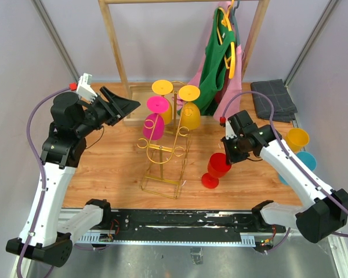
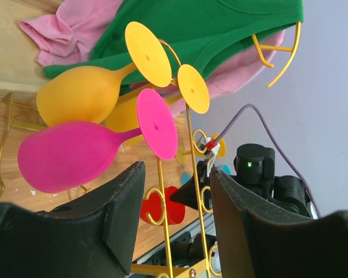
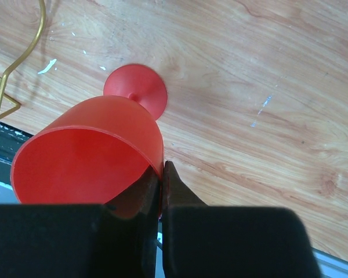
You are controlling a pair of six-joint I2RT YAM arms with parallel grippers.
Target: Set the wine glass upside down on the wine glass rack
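Observation:
A red wine glass [image 1: 218,165] stands upright on the wooden table, to the right of the gold wire wine glass rack [image 1: 162,153]. My right gripper [image 1: 229,156] is shut on the glass's rim. In the right wrist view one finger is inside the red wine glass [image 3: 93,145] and the other outside, with my right gripper [image 3: 161,174] pinching the wall. My left gripper [image 1: 124,107] hangs open above the table left of the rack, holding nothing. In the left wrist view my left gripper [image 2: 177,174] faces the rack [image 2: 160,191] with the red wine glass [image 2: 162,208] behind it.
A pink glass [image 1: 153,124] and two yellow glasses [image 1: 188,113] hang upside down on the rack. A wooden clothes rail [image 1: 113,40] with green and pink garments [image 1: 217,63] stands behind. A grey cloth [image 1: 272,98], a yellow cup [image 1: 297,139] and a teal cup [image 1: 306,162] lie at the right.

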